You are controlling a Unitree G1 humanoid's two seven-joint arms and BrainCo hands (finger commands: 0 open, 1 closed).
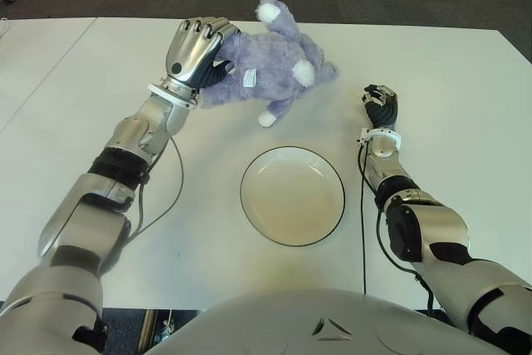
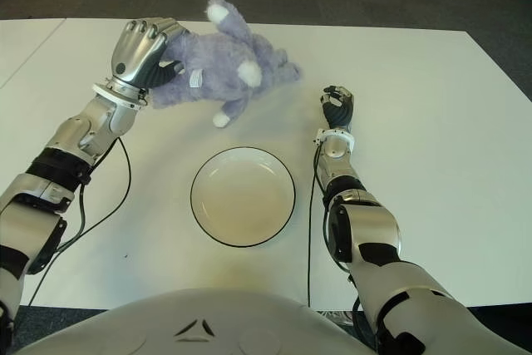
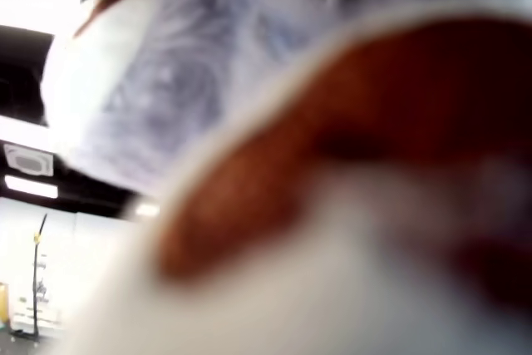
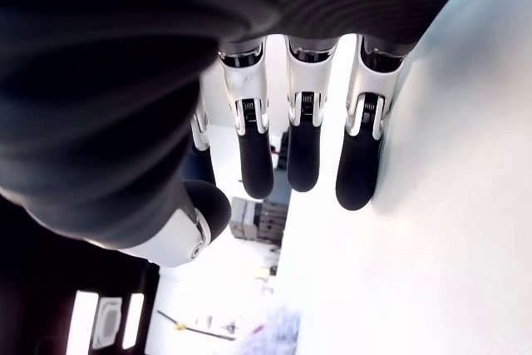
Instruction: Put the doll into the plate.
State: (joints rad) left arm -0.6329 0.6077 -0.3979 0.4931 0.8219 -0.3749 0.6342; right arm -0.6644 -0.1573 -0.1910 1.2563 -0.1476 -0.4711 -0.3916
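Beyond the plate (image 1: 292, 195), on the far side of the table (image 1: 66, 164), I have the doll (image 1: 266, 66) gripped at one end by my left hand (image 1: 195, 49), fingers clenched into its plush. It looks soft, light and floppy, so I judge a deep hold on the body safest. My right hand (image 1: 381, 107) shows beside the plate's right, fingers relaxed, holding nothing.
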